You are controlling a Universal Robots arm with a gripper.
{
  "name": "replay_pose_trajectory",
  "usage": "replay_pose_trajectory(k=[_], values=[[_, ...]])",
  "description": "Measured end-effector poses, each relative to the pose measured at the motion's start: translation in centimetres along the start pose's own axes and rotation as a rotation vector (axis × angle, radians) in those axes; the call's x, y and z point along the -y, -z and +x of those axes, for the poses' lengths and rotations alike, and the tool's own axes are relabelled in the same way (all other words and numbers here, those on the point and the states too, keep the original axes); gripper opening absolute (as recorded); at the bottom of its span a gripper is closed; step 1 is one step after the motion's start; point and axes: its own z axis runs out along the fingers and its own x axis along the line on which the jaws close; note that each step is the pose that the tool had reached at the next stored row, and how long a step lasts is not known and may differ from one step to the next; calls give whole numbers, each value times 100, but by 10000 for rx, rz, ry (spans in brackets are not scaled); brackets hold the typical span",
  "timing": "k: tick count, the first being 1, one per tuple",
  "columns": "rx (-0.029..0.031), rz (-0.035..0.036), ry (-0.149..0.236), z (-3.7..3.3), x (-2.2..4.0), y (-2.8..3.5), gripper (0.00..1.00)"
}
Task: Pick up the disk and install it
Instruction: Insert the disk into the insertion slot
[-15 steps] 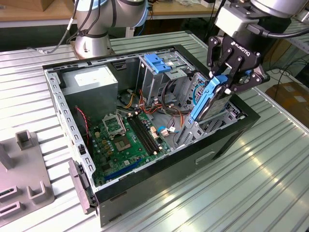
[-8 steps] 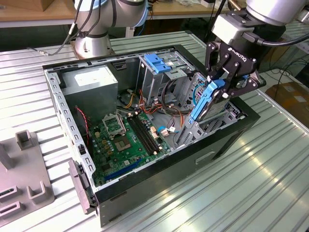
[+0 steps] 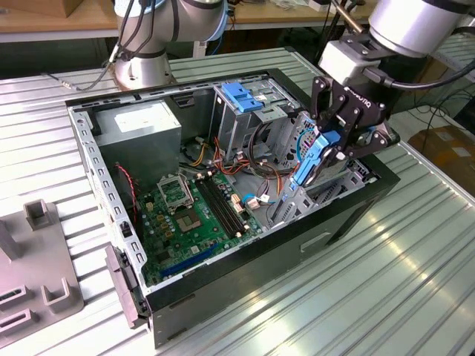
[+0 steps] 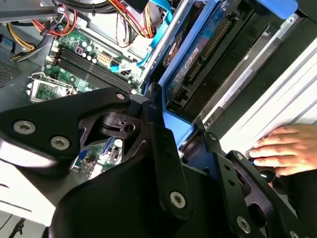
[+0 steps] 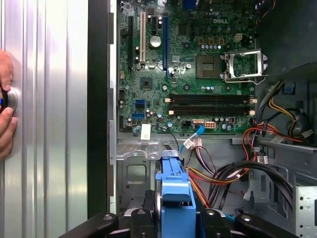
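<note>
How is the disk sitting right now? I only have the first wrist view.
Observer: In the exterior view the end effector holds the disk steeply tilted, its lower end pointing down into the computer case.
Operator: What runs beside it?
Observer: In the second wrist view a metal rail runs alongside the disk's dark face.
Operator: What else is near?
Observer: A drive cage stands to the exterior view's left of the end effector, a blue bracket on top.

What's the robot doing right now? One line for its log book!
gripper: shut on disk | disk: tilted on edge, lower end inside open computer case | person's hand: on table beside case
</note>
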Motion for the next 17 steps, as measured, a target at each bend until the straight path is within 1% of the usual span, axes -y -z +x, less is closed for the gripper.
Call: replay_pose_trajectory(k=[5,6,8,9,15,17], values=[[0,-94,-2,4,8,-117,37],[-8,-125,-4,5,10,-149,37],[-2,-173,-6,7,13,-209,37],[-2,-189,-6,7,14,-224,37],[-2,-193,-6,8,15,-228,37],[9,-193,-6,8,15,-234,38]])
